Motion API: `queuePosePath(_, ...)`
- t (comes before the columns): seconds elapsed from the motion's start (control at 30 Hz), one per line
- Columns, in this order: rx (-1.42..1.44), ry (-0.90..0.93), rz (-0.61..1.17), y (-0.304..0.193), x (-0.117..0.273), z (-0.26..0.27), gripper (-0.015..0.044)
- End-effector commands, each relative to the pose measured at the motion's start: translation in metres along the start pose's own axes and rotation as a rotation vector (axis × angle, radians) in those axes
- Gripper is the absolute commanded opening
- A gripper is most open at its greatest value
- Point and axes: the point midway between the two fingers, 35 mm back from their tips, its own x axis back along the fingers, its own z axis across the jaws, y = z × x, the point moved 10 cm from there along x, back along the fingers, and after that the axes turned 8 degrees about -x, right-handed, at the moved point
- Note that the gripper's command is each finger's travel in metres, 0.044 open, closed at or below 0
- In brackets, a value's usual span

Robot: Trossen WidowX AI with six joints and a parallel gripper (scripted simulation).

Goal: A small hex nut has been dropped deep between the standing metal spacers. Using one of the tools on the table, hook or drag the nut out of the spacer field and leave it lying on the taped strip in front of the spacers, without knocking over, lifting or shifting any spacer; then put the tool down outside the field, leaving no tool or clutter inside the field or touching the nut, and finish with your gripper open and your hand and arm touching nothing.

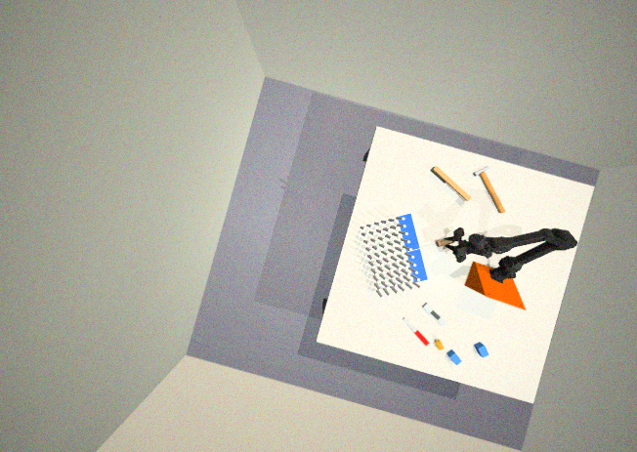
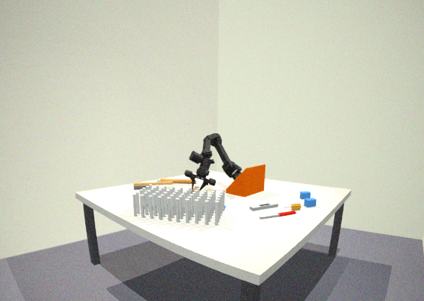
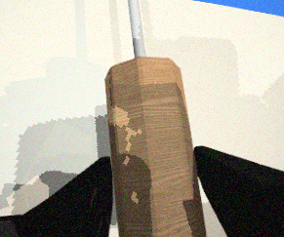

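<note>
The metal spacers [image 2: 136,205] stand upright in rows, with the blue taped strip [image 1: 420,267] [image 3: 257,5] along their front. My gripper [image 1: 449,242] [image 2: 196,189] [image 3: 152,160] is shut on the wooden handle [image 1: 442,242] [image 3: 151,111] of a tool, in front of the strip on the arm's side. The tool's thin metal shaft [image 3: 136,28] runs forward from the handle; in the top view a faint thin line reaches over the strip toward the front spacers. Its tip cannot be made out. The hex nut cannot be made out in any view.
An orange wedge [image 1: 501,287] [image 2: 250,181] stands beside the arm. A hammer [image 1: 492,191] and another wooden-handled tool [image 1: 451,183] lie on one side. A red-handled tool [image 1: 421,338] [image 2: 287,214], a grey tool [image 2: 263,207], a yellow piece [image 2: 296,207] and two blue blocks [image 2: 309,202] lie opposite.
</note>
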Motion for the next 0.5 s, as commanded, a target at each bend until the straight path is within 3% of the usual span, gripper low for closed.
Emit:
queuePosePath(0.0, -0.012, -0.008, -0.003, 0.003, -0.0007, -0.0018, 0.0)
queuePosePath(0.47, -0.013, -0.008, -0.003, 0.0088, -0.0043, -0.0015, 0.0)
